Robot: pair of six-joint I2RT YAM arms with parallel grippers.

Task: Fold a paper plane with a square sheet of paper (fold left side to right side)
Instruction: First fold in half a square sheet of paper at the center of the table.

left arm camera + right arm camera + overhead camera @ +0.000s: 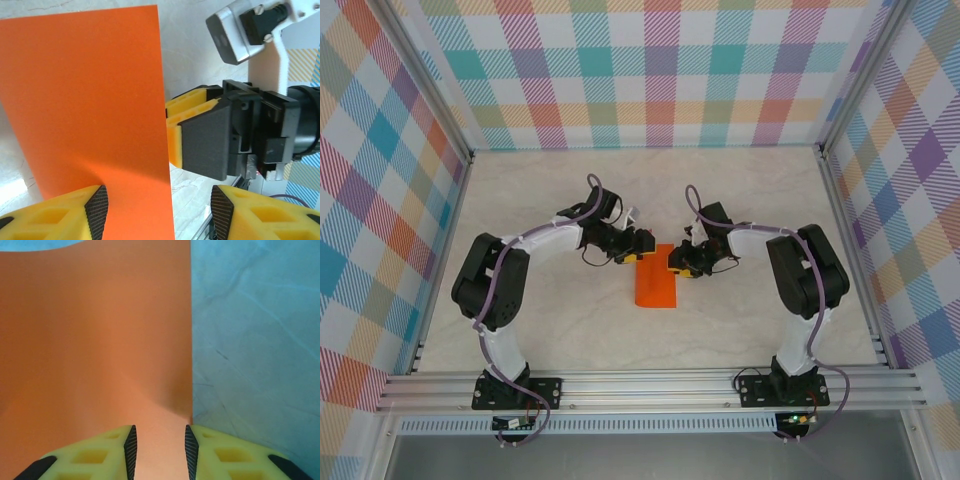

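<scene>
At the near edge a ribbed aluminium rail [650, 385] carries both black arm bases. From it the white-shelled arms, with black joints and purple cables, curve inward over a pale, marble-veined table top [750, 200].

Between them, near the middle of the table, lies the thin, matte, bright orange sheet of paper [655, 288]. It is a smooth rectangle with crisp straight edges and square corners. Its long axis runs from the near rail toward the far wall, leaning slightly, and neither end comes to a point. The far short end sits between the two grippers.

The left gripper [160, 212] has yellow honeycombed plastic fingers faced with black cross-hatched pads [97, 210]. Its jaws stand wide apart, one pad over the paper and the other beyond its long edge. The right gripper [160, 450], of the same make, has its jaws parted by a narrow gap at the sheet's straight edge, with orange paper showing through. Soft shading there shows the sheet bowing gently.

Behind, pastel plaid walls [650, 70] close the cell.
</scene>
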